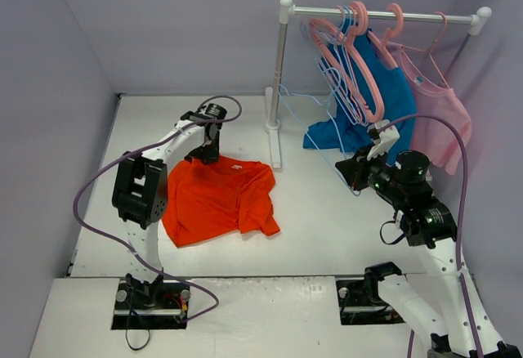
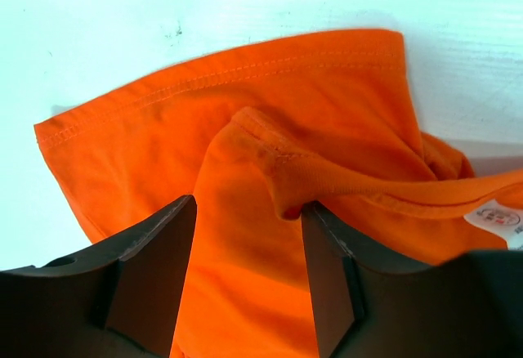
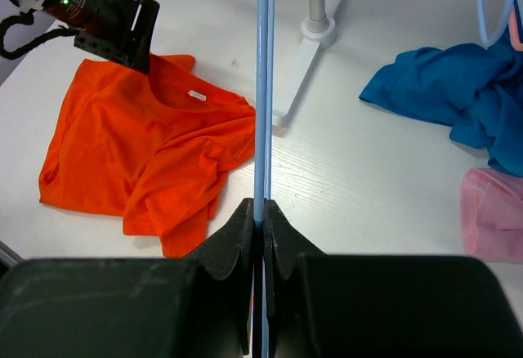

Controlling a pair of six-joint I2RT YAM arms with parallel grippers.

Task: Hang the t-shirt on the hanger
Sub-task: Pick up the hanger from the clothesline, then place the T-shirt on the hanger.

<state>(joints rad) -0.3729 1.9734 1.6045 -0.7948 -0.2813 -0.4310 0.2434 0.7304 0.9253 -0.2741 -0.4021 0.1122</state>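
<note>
The orange-red t-shirt [image 1: 216, 199] lies crumpled on the white table, with its neck at the far side. My left gripper [image 1: 204, 155] is down at the collar. In the left wrist view its fingers [image 2: 248, 211] stand apart with a fold of the t-shirt [image 2: 310, 113] between them, and the right finger touches the collar rib. The white label [image 2: 494, 215] shows at the right. My right gripper [image 3: 263, 207] is shut on the thin light-blue hanger [image 3: 263, 88], held above the table right of the t-shirt [image 3: 147, 154]. In the top view the hanger [image 1: 302, 94] reaches from the right gripper [image 1: 359, 174] toward the rack post.
A white clothes rack [image 1: 282, 72] stands at the back, its foot [image 1: 274, 137] next to the t-shirt's right sleeve. On its rail hang pink hangers [image 1: 368, 80], a blue shirt [image 1: 384, 96] and a pale pink top [image 1: 445, 121]. Grey walls close in on both sides.
</note>
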